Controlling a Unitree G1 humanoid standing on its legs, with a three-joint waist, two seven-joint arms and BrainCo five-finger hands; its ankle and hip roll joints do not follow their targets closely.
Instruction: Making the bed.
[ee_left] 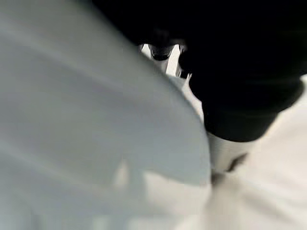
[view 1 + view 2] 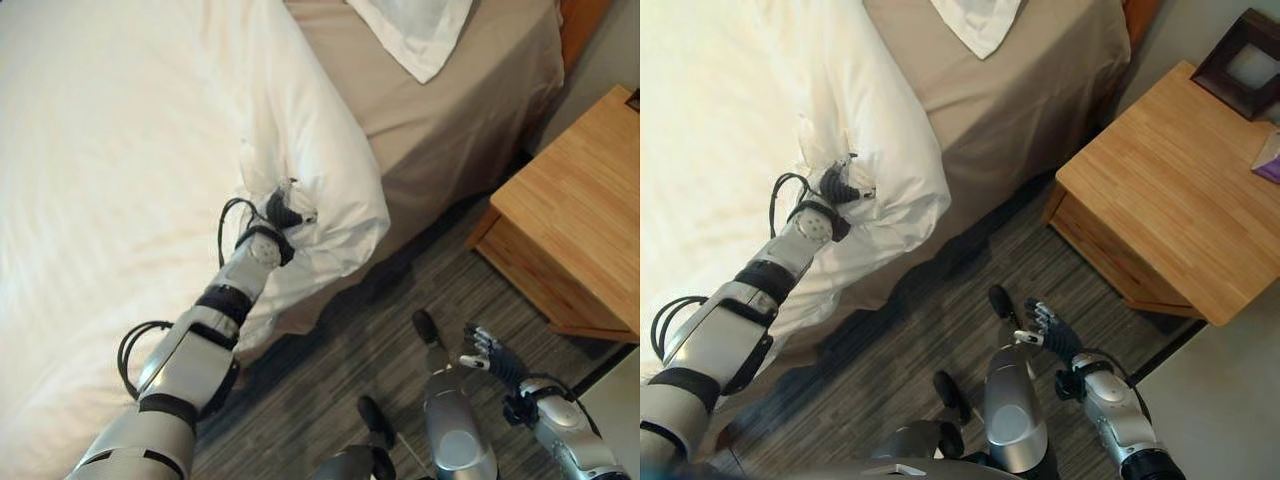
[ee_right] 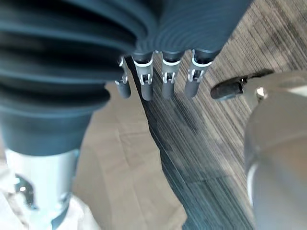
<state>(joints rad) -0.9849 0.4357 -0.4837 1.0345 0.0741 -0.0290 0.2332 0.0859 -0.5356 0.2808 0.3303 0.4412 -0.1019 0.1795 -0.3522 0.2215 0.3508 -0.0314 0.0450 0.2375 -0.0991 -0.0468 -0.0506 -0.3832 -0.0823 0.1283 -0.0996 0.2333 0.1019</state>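
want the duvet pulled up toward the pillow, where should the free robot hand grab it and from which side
Take the duvet at its puffed folded corner, just beside the left robot hand already bunched in it. Come from the floor side: that edge overhangs the tan sheet, so fingers could likely curl under it. The right robot hand hangs free, low over the carpet.

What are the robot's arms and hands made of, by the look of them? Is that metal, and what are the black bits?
Both arms look like smooth silver-grey shells with black bands at the joints. Black cables loop beside the left arm. The left hand and right hand each wear a dark ribbed cover over the back and wrist. The right hand's fingers are dark grey with silver knuckles, set in a row. Whether it is metal, I cannot tell.
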